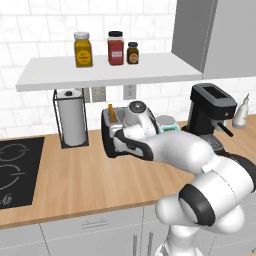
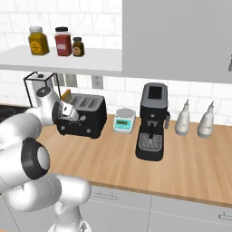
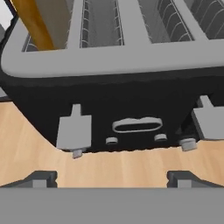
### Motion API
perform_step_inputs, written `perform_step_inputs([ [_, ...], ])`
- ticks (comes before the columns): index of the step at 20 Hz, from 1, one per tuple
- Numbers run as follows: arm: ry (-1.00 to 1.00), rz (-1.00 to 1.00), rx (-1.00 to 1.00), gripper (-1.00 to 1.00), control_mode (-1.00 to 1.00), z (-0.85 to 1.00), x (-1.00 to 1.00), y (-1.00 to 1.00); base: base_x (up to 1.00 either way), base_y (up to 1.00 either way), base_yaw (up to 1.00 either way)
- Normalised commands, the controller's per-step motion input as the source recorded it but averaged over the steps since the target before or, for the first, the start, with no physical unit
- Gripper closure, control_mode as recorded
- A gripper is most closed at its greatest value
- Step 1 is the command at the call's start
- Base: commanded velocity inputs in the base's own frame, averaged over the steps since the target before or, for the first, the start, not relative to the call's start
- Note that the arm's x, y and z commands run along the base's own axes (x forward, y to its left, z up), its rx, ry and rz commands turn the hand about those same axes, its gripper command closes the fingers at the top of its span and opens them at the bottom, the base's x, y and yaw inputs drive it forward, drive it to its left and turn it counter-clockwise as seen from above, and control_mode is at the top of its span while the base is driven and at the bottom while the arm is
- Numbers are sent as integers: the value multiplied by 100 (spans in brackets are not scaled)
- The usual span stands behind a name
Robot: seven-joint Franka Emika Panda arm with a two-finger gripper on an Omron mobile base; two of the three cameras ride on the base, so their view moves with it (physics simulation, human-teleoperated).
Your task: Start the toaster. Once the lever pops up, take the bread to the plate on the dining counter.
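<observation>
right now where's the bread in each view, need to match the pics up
Left base view: the bread pokes up as an orange sliver from the toaster, left of the hand.
Right base view: a tan edge at the toaster's far left end.
Hand view: top left, standing in the end slot.
Shared landmark: the toaster.

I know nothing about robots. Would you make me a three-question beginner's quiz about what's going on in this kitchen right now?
1. True or false: the robot's two-finger gripper is open.
2. Which end slot of the black boxy toaster holds the thin tan bread slice with golden crust: the one towards the white paper towel roll or towards the small kitchen scale?
3. How many jars stand on the white wall shelf?

Key
1. True; nothing is between the tips.
2. Towards the paper towel roll.
3. Three.
</observation>
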Motion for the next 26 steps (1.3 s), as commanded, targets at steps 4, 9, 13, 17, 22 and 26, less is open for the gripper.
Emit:
perform_step_inputs([
  [4, 0, 0, 0, -100, -100, 0, 20, 3, 0, 0, 0],
  [9, 0, 0, 0, -100, -100, 0, 19, 0, 0, 0, 0],
  [13, 0, 0, 0, -100, -100, -4, 16, 0, 0, 0, 0],
  [17, 0, 0, 0, -100, -100, -13, 0, 0, 0, 0, 0],
  [22, 0, 0, 0, -100, -100, -19, 0, 0, 0, 0, 0],
  [26, 0, 0, 0, -100, -100, -22, 0, 0, 0, 0, 0],
])
